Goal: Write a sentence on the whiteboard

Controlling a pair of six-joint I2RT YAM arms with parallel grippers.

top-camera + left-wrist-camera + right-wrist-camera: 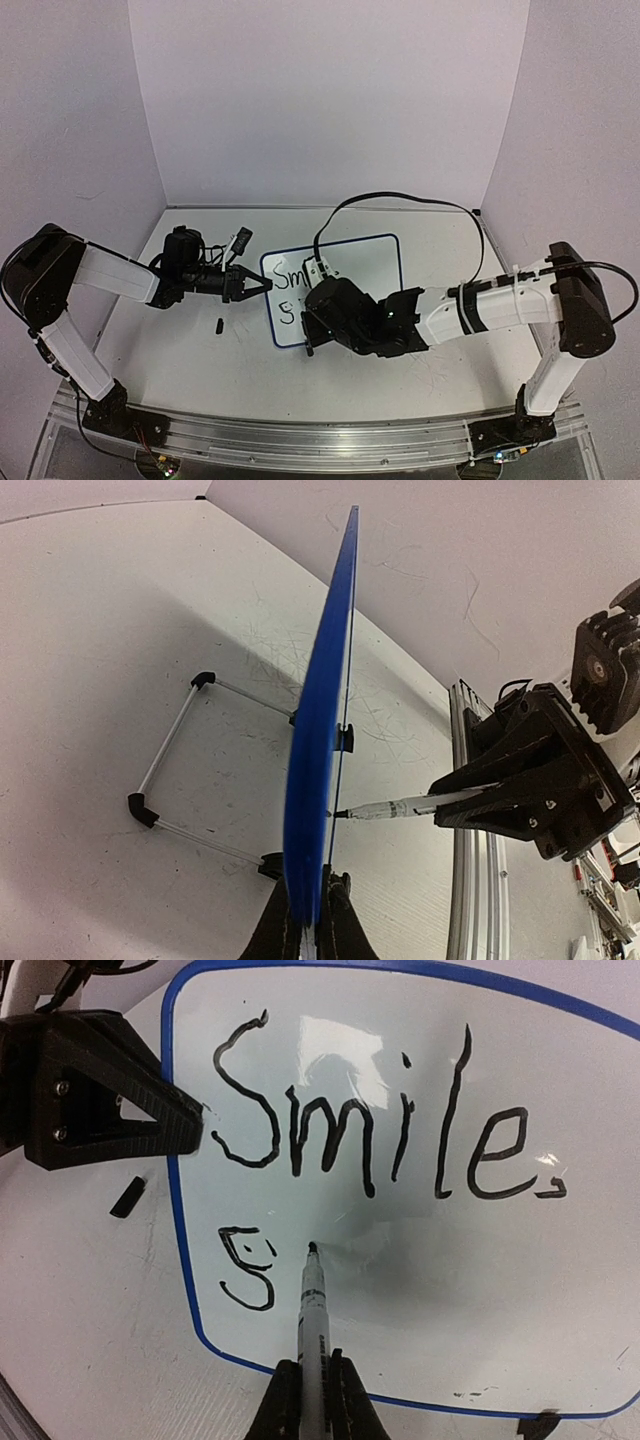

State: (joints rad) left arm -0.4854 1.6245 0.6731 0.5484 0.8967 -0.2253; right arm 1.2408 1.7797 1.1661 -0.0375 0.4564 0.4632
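The whiteboard (365,265) with its blue rim stands tilted at mid-table. My left gripper (262,285) is shut on its left edge; in the left wrist view both fingers (318,905) pinch the blue edge (320,730). The sentence reads "Smile," (380,1130) on the top line, with a single "S" (248,1270) below. My right gripper (313,1372) is shut on a white marker (313,1310). The marker's black tip rests on the board just right of the "S". From the left wrist, the marker (420,805) meets the board's face at a right angle.
A small black piece (218,324) lies on the table left of the board. The board's wire stand (170,750) sticks out behind it. A black cable (400,198) arcs above the right arm. The metal rail (480,880) runs along the near edge.
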